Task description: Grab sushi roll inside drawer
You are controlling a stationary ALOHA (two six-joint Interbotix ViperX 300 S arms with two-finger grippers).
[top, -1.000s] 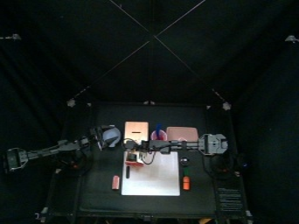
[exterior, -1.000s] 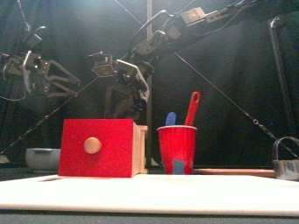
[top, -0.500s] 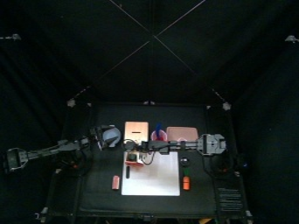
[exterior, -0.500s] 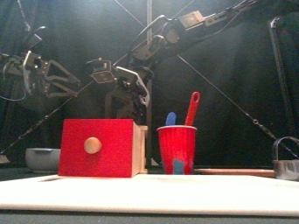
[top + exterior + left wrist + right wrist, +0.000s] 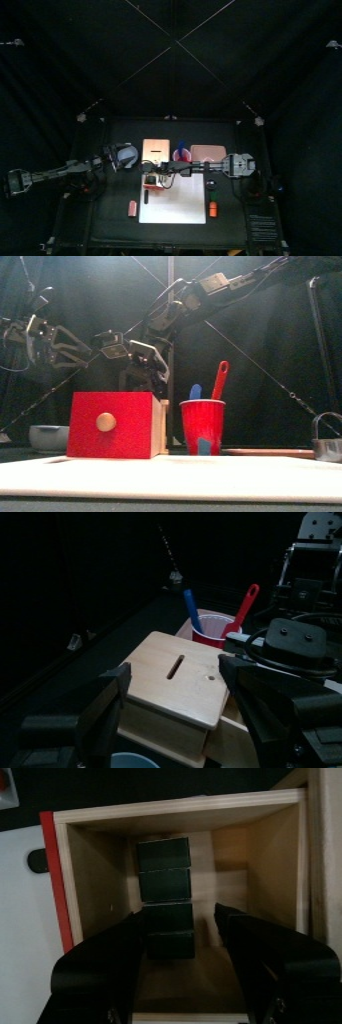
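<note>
The drawer [image 5: 80, 828] is a wooden box with a red front [image 5: 112, 425]. In the right wrist view it stands pulled open, and a dark sushi roll [image 5: 167, 878] lies along its middle. My right gripper [image 5: 182, 968] is open inside the drawer, one jaw on each side of the roll's near end, not closed on it. In the top view the right gripper [image 5: 164, 178] reaches in from the right over the drawer [image 5: 156, 184]. My left gripper [image 5: 181, 717] [image 5: 128, 157] is open and empty, hovering by the wooden unit's slotted top [image 5: 178, 677], left of the drawer.
A red cup [image 5: 202, 426] with a blue and a red utensil stands right of the drawer. A small bowl [image 5: 50, 437] sits far left, a metal pot [image 5: 327, 438] far right. A white mat [image 5: 177, 203] lies in front; a flat pinkish-brown [image 5: 207, 152] rectangle lies behind.
In the front view the right arm's wrist has moved a little down over the drawer. The left arm has not moved.
</note>
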